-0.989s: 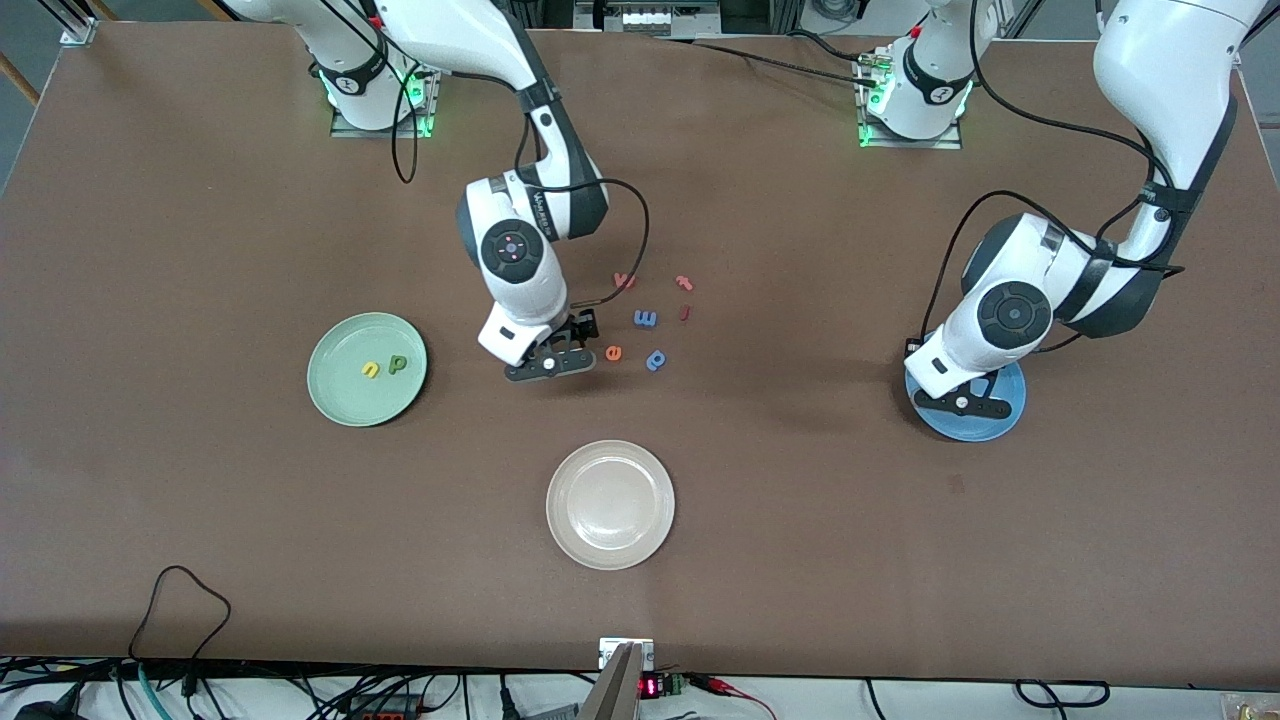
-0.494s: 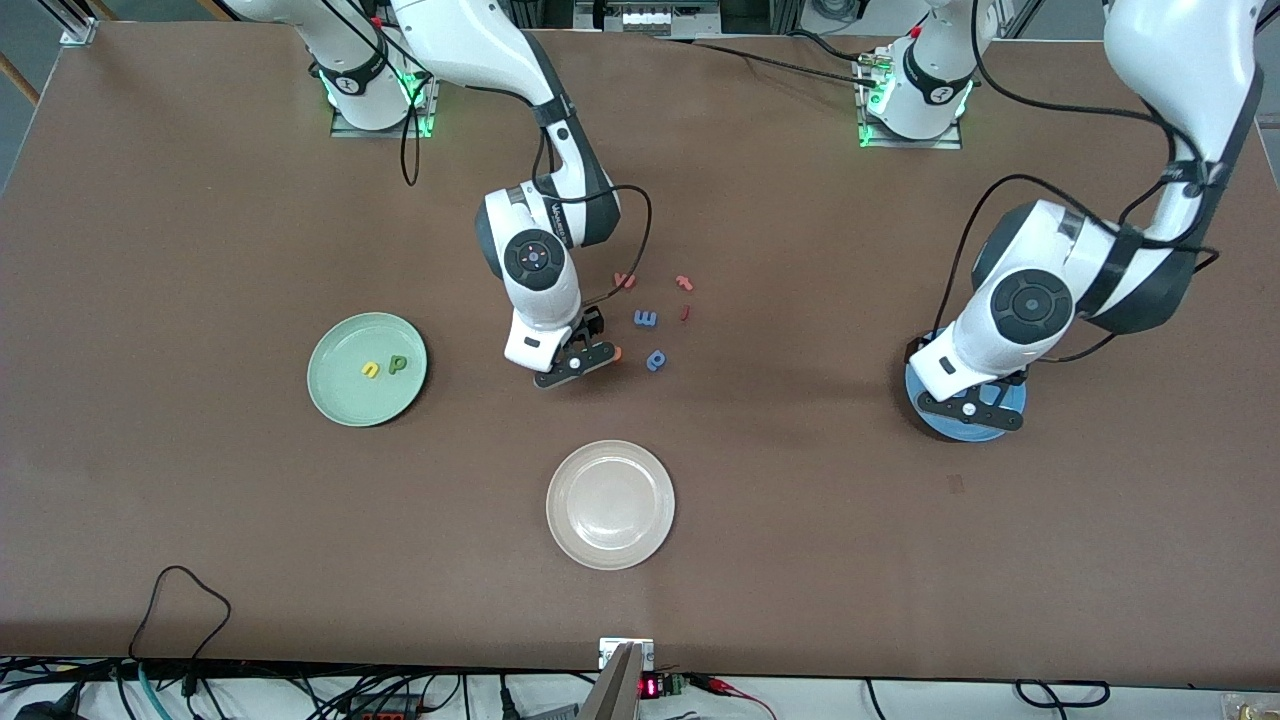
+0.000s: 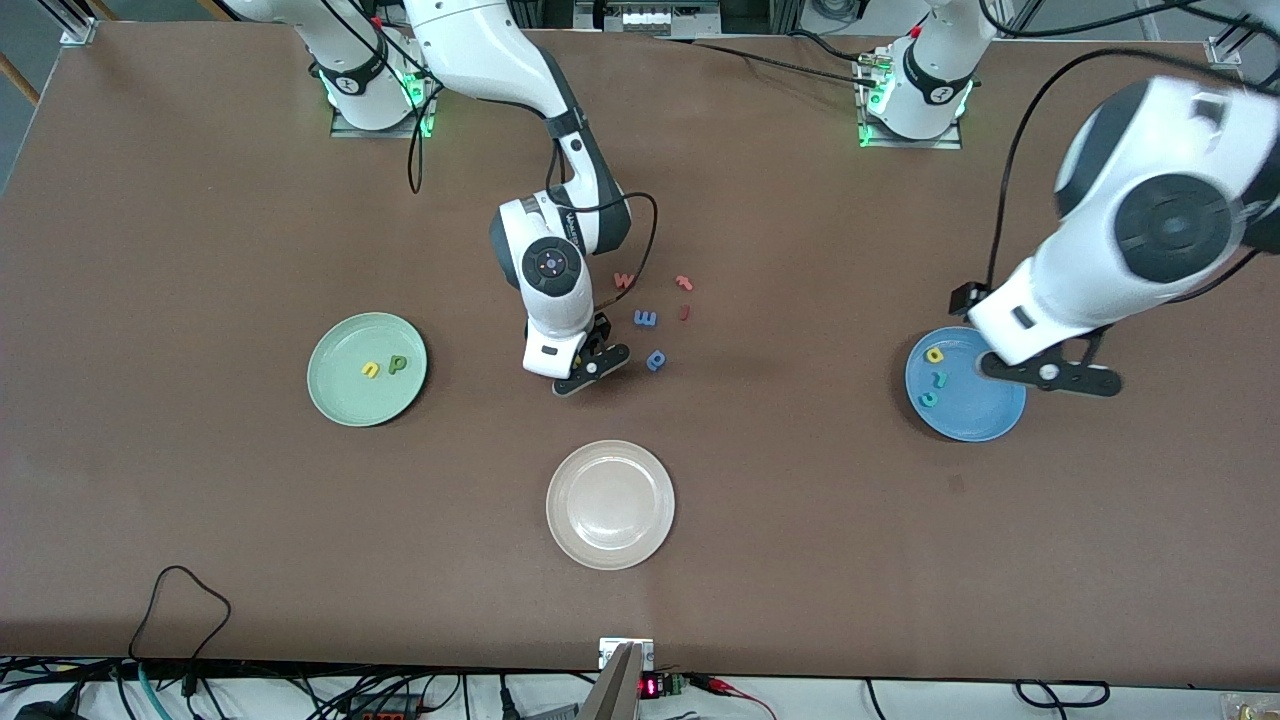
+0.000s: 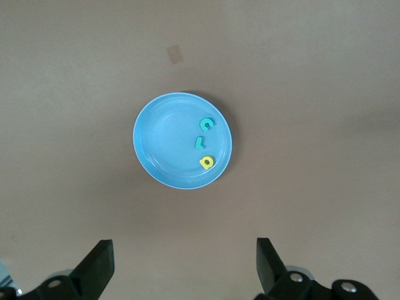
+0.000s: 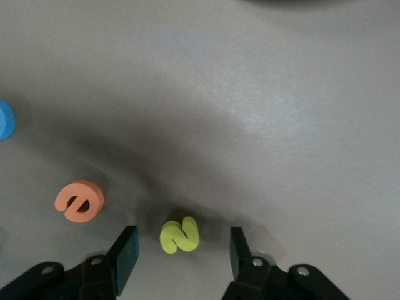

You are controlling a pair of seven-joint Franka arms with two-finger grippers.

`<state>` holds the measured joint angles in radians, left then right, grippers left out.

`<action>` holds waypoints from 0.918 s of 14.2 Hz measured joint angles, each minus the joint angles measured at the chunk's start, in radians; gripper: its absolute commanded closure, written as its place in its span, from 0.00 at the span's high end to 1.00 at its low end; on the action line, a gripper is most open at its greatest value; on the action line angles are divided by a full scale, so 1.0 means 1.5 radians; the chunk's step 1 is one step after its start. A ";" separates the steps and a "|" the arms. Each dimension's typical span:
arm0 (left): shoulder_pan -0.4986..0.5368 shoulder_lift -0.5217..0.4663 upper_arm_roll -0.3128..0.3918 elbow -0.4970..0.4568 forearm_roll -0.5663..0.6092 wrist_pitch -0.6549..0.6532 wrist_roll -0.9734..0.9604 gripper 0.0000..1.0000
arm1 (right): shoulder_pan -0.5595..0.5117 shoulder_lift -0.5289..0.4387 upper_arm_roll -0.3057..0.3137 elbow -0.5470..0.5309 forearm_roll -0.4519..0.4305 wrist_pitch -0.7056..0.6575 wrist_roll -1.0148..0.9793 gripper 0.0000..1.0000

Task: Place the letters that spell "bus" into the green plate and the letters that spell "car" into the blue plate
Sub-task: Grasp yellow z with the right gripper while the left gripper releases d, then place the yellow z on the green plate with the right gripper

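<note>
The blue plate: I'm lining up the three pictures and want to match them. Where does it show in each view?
Front view: the blue plate lies at the left arm's end of the table, partly under the left gripper.
Left wrist view: the plate sits mid-picture, seen from above.
Right wrist view: not in it.
Shared landmark: the yellow a on its rim side.

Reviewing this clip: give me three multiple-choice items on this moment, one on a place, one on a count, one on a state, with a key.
1. Where is the yellow s?
A. green plate
B. on the table between the right tool's fingers
C. off-white plate

2. How many letters lie in the blue plate?
A. one
B. two
C. three

3. The left tool is:
A. open and empty
B. shut on a letter
C. resting in the plate

Key: 1 B, the right wrist view shows it between the right tool fingers. 2 C, c, r and a. 3 A, fingers spread, nothing between.
</note>
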<state>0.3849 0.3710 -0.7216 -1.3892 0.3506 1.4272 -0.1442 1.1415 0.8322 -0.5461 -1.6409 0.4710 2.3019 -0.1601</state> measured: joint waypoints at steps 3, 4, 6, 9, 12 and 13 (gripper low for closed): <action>-0.111 -0.057 0.219 0.017 -0.135 -0.008 0.086 1.00 | -0.001 0.003 0.005 0.001 0.000 0.003 0.000 0.63; -0.151 -0.073 0.296 0.016 -0.175 -0.005 0.106 1.00 | -0.001 0.003 0.006 0.001 0.000 0.003 0.000 0.60; -0.221 -0.110 0.412 -0.011 -0.210 0.030 0.127 1.00 | -0.001 0.004 0.006 0.001 0.000 0.003 -0.001 0.49; -0.252 -0.193 0.453 -0.124 -0.216 0.137 0.128 1.00 | -0.002 0.003 0.005 0.005 0.002 0.002 -0.001 0.35; -0.274 -0.267 0.470 -0.203 -0.216 0.163 0.128 1.00 | -0.005 0.002 0.004 0.006 0.005 0.002 -0.001 0.25; -0.278 -0.281 0.473 -0.213 -0.216 0.164 0.127 1.00 | -0.006 0.002 0.004 0.006 0.007 0.002 -0.001 0.23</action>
<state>-0.0322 -0.0502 -0.0129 -1.7088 0.0267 1.6738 0.0470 1.1322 0.8345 -0.5394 -1.6323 0.4812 2.3044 -0.1614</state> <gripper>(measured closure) 0.000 0.678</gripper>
